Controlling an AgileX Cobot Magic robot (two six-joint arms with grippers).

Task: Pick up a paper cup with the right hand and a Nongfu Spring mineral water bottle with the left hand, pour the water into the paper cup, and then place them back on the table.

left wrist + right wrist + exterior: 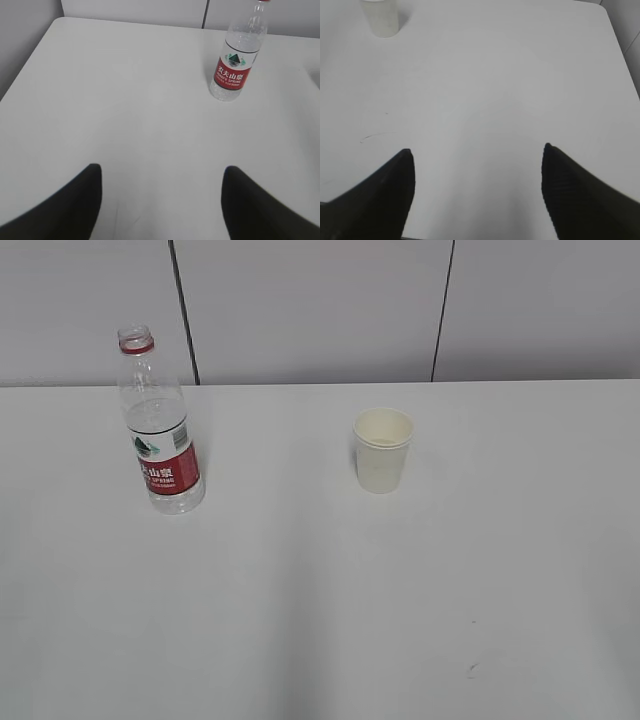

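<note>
Paper cup (383, 449): upright, mid-table (320, 620), nothing holding it. Nongfu Spring bottle (160, 425): upright, uncapped, well apart to cup's left. Left gripper (160, 175): jaws wide apart, holding nothing, short of bottle. Right gripper (476, 152): likewise spread wide, nothing held, far from cup.

I see a pale grey panelled wall (310, 310) behind the desk's far edge, split by 2 dark vertical seams (184, 310). Light is soft and even. In the right wrist view, the wall (630, 30) runs along the desk's right edge.
</note>
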